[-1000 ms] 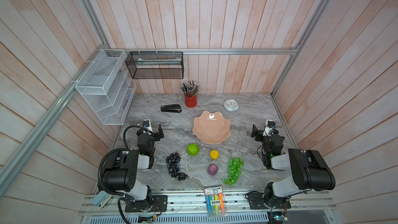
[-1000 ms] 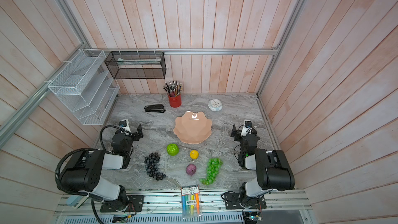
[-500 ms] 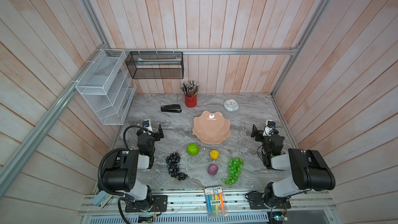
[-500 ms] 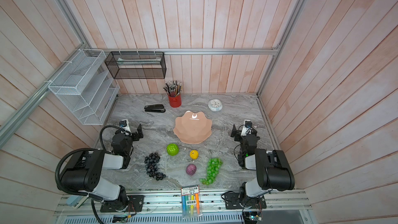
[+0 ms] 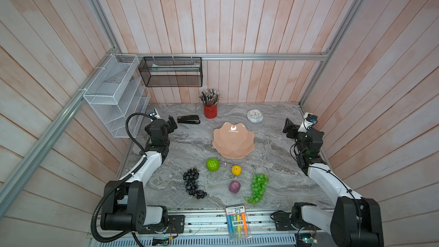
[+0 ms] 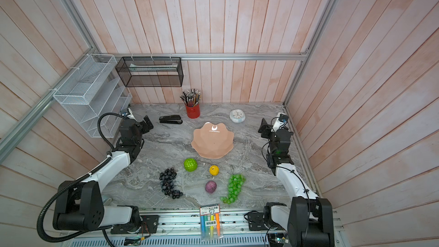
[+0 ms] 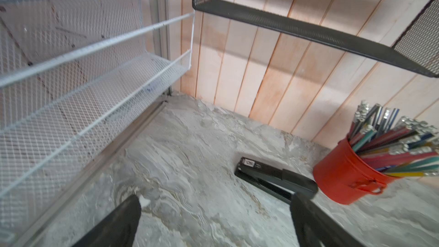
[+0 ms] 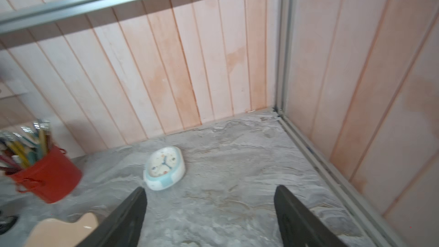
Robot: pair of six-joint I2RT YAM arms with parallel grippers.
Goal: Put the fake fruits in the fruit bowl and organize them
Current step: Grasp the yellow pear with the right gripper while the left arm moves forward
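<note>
While nothing yet lies in the bowl, the step in hand looks like the first reach for a fruit. The grey marbled desk [image 5: 185, 143] fills the lower middle of both top views. At its centre sits the fruit bowl [image 5: 233, 142], empty. The left gripper [image 5: 173, 124] hovers at the desk's left edge beside a black stapler [image 5: 188, 120]. The right gripper [image 5: 288, 127] hovers at the right edge, right of a white clock [image 5: 255, 116]. Each wrist view shows its gripper's jaws spread wide with nothing between them. All five fake fruits lie below the bowl in the frame, clear of its rim. The dark grape bunch [image 5: 192, 182] is at lower left and the green grape bunch [image 5: 257, 187] at lower right. Between them, the lime-green ball [image 5: 212, 164] lies nearest the bowl, the purple fruit [image 5: 234, 186] lowest, and the yellow fruit [image 5: 236, 170] just above it. Each arm would best take its own side, so the two never cross over the bowl. The bunches look floppy, so a pinch on the thick upper cluster should carry them; laying them in first would leave room. The round pieces may roll, so close across the widest part and release low inside the rim.
</note>
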